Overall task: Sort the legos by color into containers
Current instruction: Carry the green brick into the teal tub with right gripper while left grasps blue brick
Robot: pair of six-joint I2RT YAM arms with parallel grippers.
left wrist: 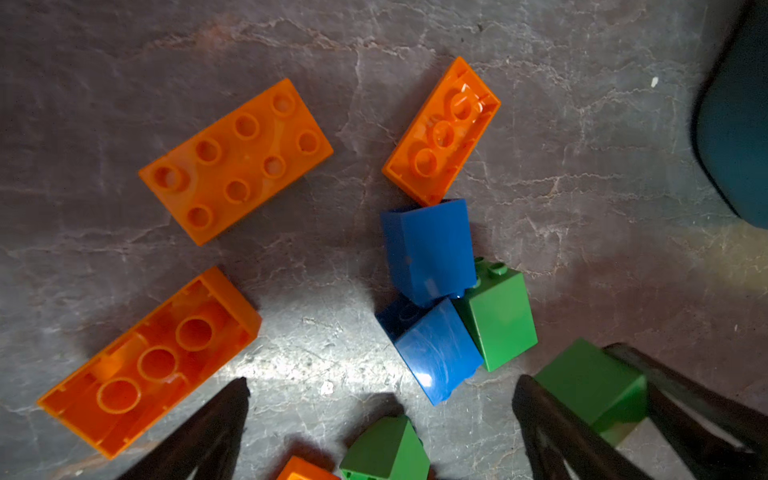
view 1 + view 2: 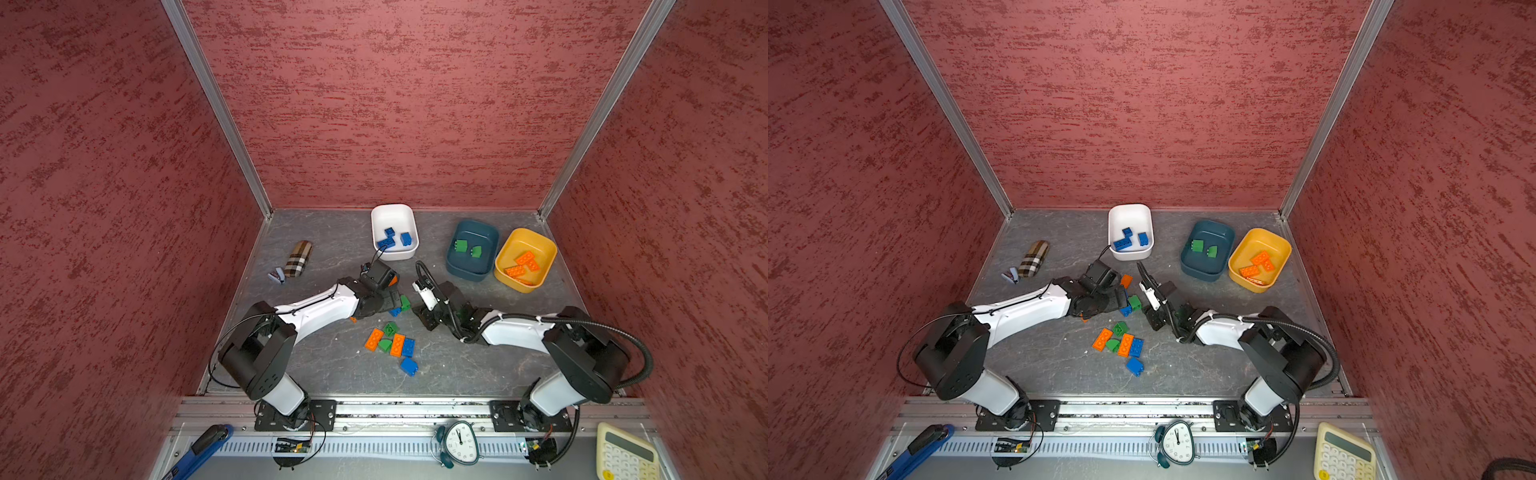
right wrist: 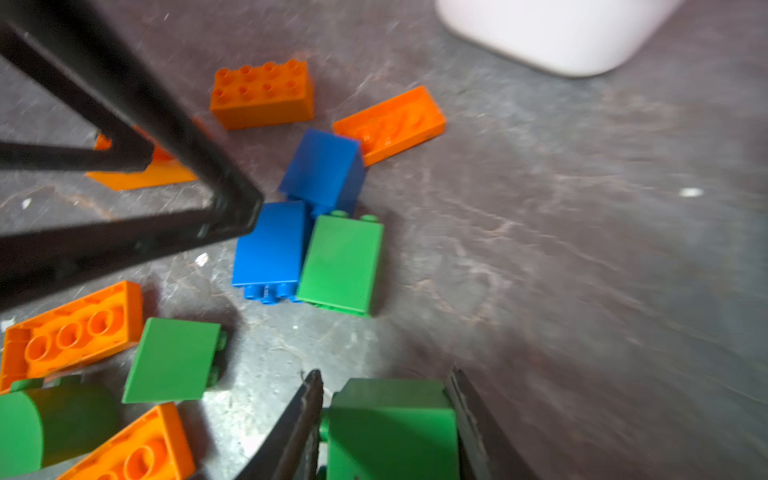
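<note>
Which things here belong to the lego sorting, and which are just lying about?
Job: legos, green lego in right gripper, white bowl, teal bowl, yellow bowl.
Lying about: plaid pouch, grey clip, alarm clock, calculator, blue-handled tool.

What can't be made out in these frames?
- Orange bricks under the left pincer: in both top views its wrist covers all but slivers.
- Green brick in the right pincer: cut off by the right wrist view's edge and blurred; hidden under the arm in both top views.
- Teal bowl: cropped and dark in the left wrist view, contents unseen.
- Orange pile in the yellow bowl: overlapping in both top views, count unclear.
</note>
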